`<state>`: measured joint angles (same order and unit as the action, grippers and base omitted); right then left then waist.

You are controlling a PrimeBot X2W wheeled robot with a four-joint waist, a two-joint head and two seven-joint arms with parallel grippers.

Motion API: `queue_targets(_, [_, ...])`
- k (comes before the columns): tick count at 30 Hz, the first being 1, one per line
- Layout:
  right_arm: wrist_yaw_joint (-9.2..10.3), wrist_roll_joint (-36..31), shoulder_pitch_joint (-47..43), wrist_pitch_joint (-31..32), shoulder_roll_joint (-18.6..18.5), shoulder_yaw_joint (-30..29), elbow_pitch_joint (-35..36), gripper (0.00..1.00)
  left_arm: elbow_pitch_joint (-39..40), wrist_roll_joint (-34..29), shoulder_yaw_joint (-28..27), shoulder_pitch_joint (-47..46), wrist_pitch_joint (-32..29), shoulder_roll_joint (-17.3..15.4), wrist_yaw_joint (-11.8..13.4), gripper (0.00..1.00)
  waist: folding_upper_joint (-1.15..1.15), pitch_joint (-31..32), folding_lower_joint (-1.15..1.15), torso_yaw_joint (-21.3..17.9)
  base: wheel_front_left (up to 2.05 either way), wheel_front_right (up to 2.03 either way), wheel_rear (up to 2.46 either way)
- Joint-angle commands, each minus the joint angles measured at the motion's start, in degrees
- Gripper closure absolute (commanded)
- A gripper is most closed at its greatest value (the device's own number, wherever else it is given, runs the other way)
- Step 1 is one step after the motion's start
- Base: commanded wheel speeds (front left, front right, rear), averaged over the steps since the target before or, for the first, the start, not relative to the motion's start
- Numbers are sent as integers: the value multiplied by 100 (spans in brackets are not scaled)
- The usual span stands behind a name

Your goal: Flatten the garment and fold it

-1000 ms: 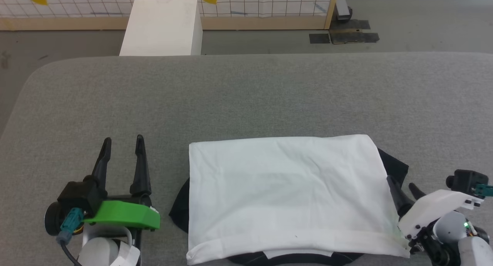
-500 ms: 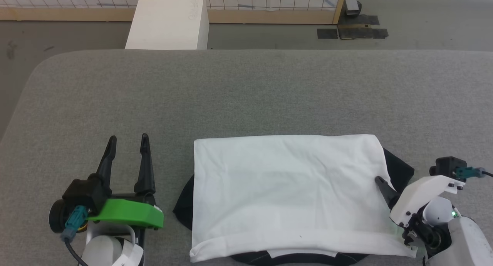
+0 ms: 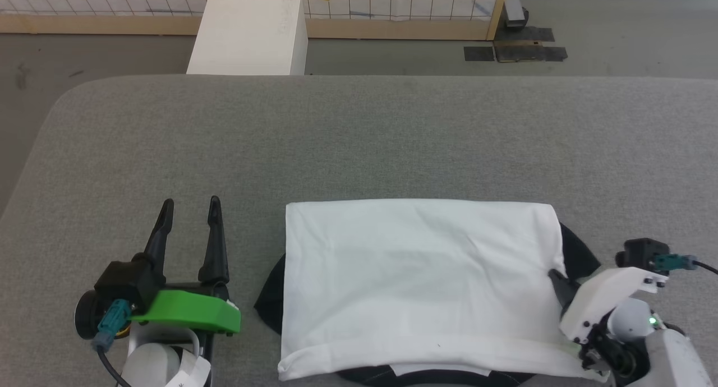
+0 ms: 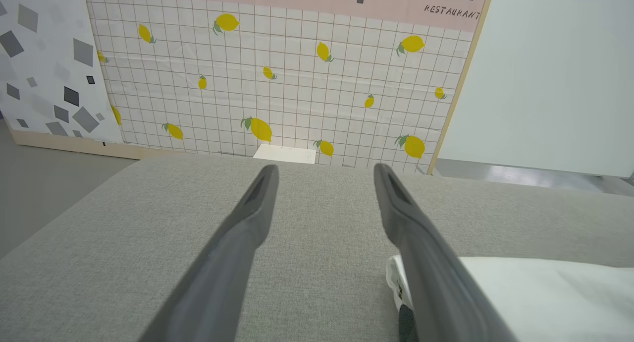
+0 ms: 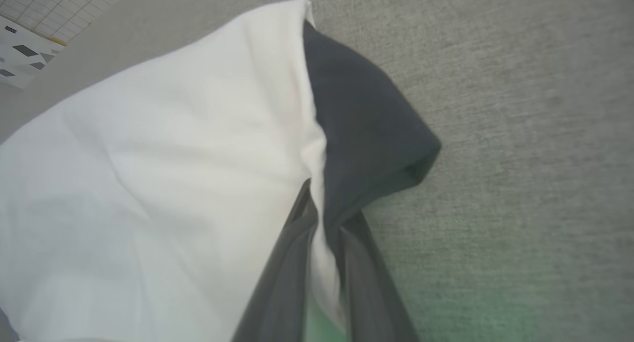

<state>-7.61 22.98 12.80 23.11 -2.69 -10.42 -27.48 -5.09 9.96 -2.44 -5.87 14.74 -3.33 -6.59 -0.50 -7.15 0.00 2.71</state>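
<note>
The garment [image 3: 420, 280], folded into a white rectangle with black sleeve fabric showing at both sides and along the near edge, lies flat on the grey fabric surface [image 3: 359, 140], close to the robot and right of centre in the head view. The right gripper [image 5: 319, 208] is at the garment's right edge, its 2 fingers pressed together on a fold of white cloth just beside the black sleeve. The left gripper [image 3: 189, 207] is just left of the garment, its 2 fingers spread, pointing toward a white box [image 3: 249, 33] beyond the far edge.
</note>
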Motion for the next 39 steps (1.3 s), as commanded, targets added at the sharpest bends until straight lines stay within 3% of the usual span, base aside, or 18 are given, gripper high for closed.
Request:
queue_targets(1, [12, -201, -161, -18, -19, -202, 71, 100, -12, -45, -3, 1, 26, 29, -47, 0, 49, 5, 0, -12, 0, 0, 0])
queue_targets(11, [12, -1627, -487, 476, -19, -1834, 1446, 100, 9, -82, 15, 27, 26, 35, -68, 0, 49, -12, 0, -94, 0, 0, 0])
queue_targets(16, [12, -1958, -596, 853, -19, -2077, 2113, 100, 4, -85, 50, 6, 26, 38, -73, 0, 49, -26, 0, -113, 0, 0, 0])
queue_targets(22, [12, -1616, -936, 1459, -19, -1416, 3285, 100, -19, -76, 80, -16, 26, 41, -78, 0, 49, -34, 0, -97, 0, 0, 0])
queue_targets(30, [12, -1193, -1402, 2331, -19, 235, 5000, 100, -62, -68, 99, -63, 26, 42, -83, 0, 49, -47, 0, -21, 0, 0, 0])
queue_targets(34, [12, -1308, -1224, 2488, -19, 1041, 5094, 100, -52, -57, 106, -108, 26, 43, -85, 0, 49, -114, 0, 28, 0, 0, 0])
queue_targets(39, [12, -1418, -725, 2506, -19, 1901, 4511, 100, -32, -45, 141, -189, 26, 44, -87, 0, 49, -257, 0, 129, 0, 0, 0])
